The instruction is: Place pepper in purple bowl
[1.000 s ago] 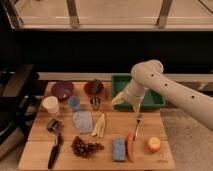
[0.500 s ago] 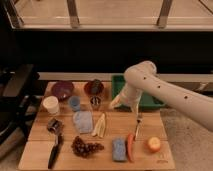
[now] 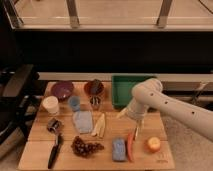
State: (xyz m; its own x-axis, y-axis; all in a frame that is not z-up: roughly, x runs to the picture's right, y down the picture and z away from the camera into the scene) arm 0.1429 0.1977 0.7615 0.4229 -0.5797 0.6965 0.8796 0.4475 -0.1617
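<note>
The pepper (image 3: 130, 148) is long, slender and red-orange. It lies on the wooden board near the front right, between a blue sponge (image 3: 118, 149) and a round orange fruit (image 3: 153, 145). The purple bowl (image 3: 62, 90) sits at the board's back left and looks empty. My gripper (image 3: 136, 133) hangs from the white arm and points down, just above the pepper's upper end. It holds nothing that I can see.
A brownish-red bowl (image 3: 94, 88) stands beside the purple one. A white cup (image 3: 50, 105), blue cup (image 3: 74, 103), metal cup (image 3: 95, 103), blue cloth (image 3: 83, 121), pale strips (image 3: 100, 125), grapes (image 3: 86, 147) and a black-handled tool (image 3: 54, 150) lie between. A green bin (image 3: 131, 90) stands behind the arm.
The arm has come down and its gripper has dropped closer to the pepper. The objects on the board have not moved.
</note>
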